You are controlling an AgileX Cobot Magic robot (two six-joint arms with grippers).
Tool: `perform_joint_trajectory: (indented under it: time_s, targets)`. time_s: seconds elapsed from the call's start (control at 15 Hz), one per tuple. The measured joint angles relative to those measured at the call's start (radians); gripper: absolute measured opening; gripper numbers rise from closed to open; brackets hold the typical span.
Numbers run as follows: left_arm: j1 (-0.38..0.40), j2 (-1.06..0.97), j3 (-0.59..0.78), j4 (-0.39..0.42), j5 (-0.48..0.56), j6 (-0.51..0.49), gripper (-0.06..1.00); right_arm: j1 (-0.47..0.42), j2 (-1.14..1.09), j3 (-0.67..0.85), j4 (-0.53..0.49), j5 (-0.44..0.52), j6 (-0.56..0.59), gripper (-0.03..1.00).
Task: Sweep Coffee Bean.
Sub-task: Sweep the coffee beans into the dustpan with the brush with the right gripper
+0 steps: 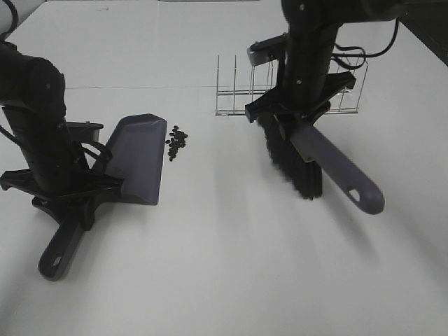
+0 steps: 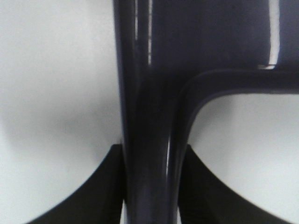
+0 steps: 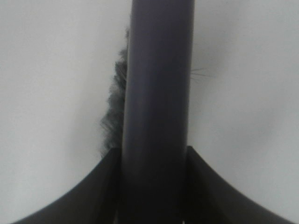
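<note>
A small cluster of dark coffee beans lies on the white table just right of the grey dustpan. My left gripper is shut on the dustpan's handle, and the pan rests flat with its mouth toward the beans. My right gripper is shut on the grey brush handle. It holds the brush to the right of the beans and well apart from them. Its black bristles point down and the handle end sticks out toward the front right.
A wire rack stands behind the brush at the back of the white table. Black cables hang by the right arm near the table's back right edge.
</note>
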Motion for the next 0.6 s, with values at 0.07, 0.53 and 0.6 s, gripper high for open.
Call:
perform_joint_trajectory:
  time_s: [0.07, 0.53, 0.6]
  targets:
    - [0.000, 0.000, 0.000, 0.000, 0.000, 0.000, 0.27, 0.039, 0.041, -0.050, -0.021, 0.005, 0.010, 0.36]
    - [-0.001, 0.001, 0.000, 0.000, -0.001, -0.001, 0.27, 0.207, 0.290, -0.415, -0.004, 0.228, -0.030, 0.36]
    - [-0.001, 0.001, 0.000, 0.000, -0.001, -0.001, 0.27, 0.229, 0.306, -0.455, 0.017, 0.243, -0.034, 0.36]
